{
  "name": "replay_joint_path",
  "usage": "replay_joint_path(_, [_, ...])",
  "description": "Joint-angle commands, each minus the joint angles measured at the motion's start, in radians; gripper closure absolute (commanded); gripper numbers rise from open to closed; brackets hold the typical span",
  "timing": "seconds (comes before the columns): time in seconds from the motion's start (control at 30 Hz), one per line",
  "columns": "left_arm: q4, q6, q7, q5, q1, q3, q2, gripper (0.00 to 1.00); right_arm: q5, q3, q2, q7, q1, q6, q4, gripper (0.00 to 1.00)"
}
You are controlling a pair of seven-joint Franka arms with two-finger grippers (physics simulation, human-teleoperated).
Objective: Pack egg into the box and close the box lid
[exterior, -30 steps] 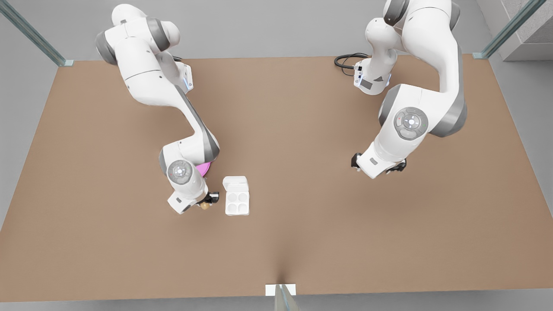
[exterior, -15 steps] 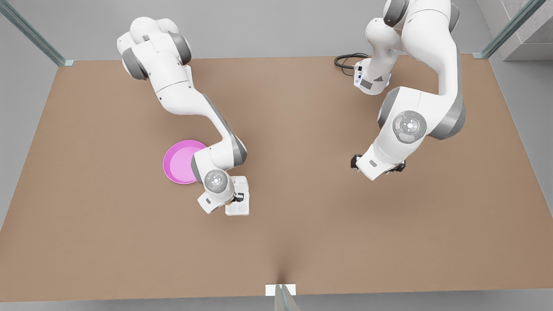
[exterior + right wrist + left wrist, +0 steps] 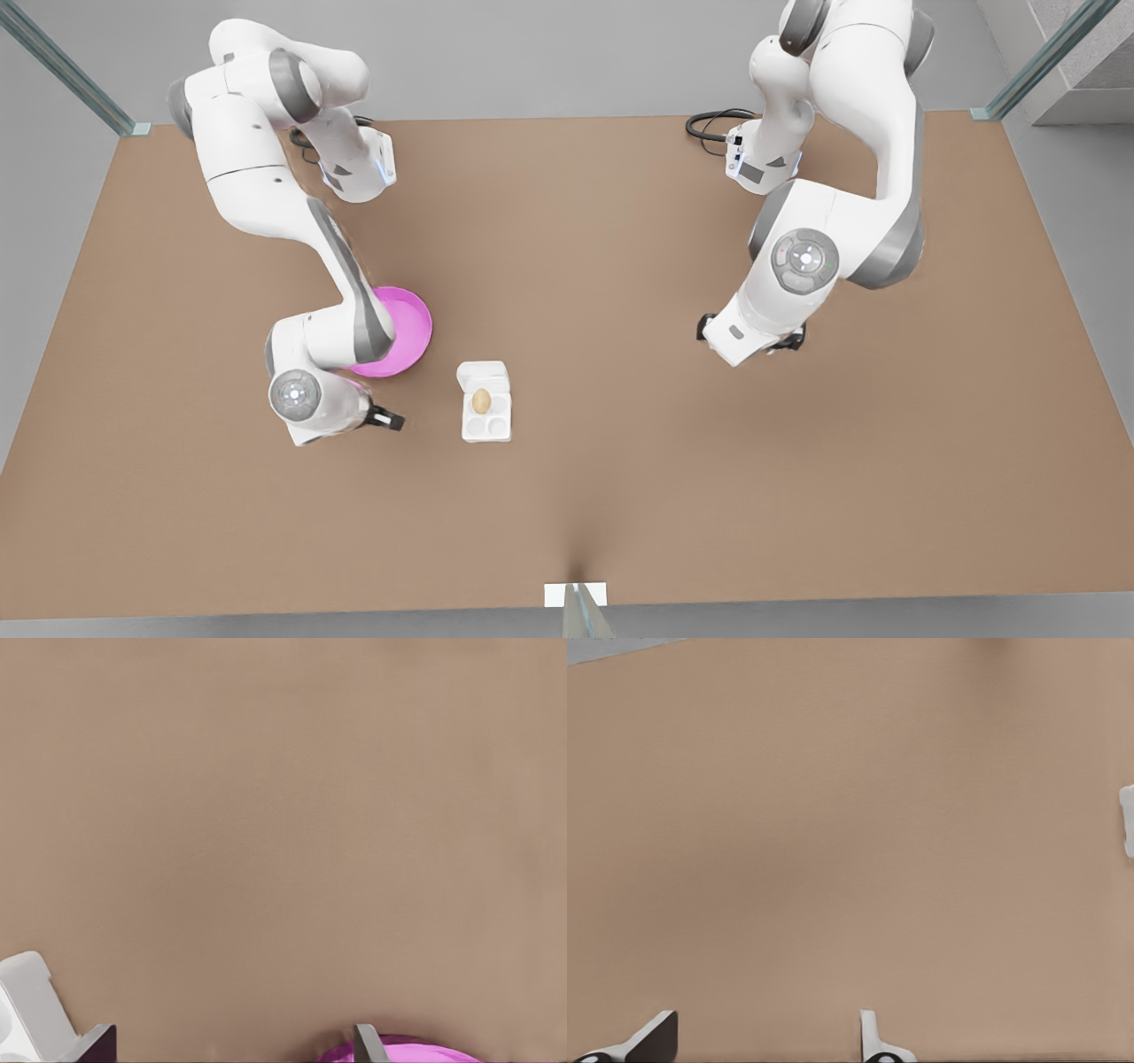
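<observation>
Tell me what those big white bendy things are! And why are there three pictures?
They are two robot arms, drawn inside a computer simulation. Each arm ends in a gripper, a two-fingered pincher.

The big picture looks down on the brown table from above. The other two come from small cameras on the arms' wrists, looking past the fingers.

On the table is a small white box with four round cups. A brown egg sits in one of the cups next to the lid, which is open. Beside it lies a pink plate.

The right gripper hangs between the plate and the box, open and holding nothing. The left gripper waits over bare table on the front view's right, open and empty too.
</observation>
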Motion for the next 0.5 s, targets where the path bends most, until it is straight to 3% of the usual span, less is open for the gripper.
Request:
replay_joint_path(0.0, [0.002,0.009,-0.219,-0.031,-0.052,-0.001,0.007,0.00,-0.060,0.015,-0.079,-0.476,-0.131,-0.177,-0.002,0.00])
replay_joint_path(0.13, [0.013,0.012,-0.622,-0.025,-0.313,-0.001,0.032,0.00,-0.031,0.033,-0.272,-0.603,-0.224,-0.248,0.003,0.00])
replay_joint_path(0.3, [0.011,0.058,-0.808,-0.035,-0.459,-0.001,0.136,0.00,-0.031,0.075,-0.247,-0.602,-0.261,-0.234,0.015,0.00])
replay_joint_path(0.37, [0.013,0.248,-0.898,-0.028,-0.487,0.001,0.216,0.00,-0.041,0.073,-0.238,-0.603,-0.255,-0.235,0.028,0.00])
replay_joint_path(0.47, [0.013,0.341,-0.918,-0.026,-0.497,0.002,0.263,0.00,-0.039,0.080,-0.240,-0.605,-0.248,-0.232,0.044,0.00])
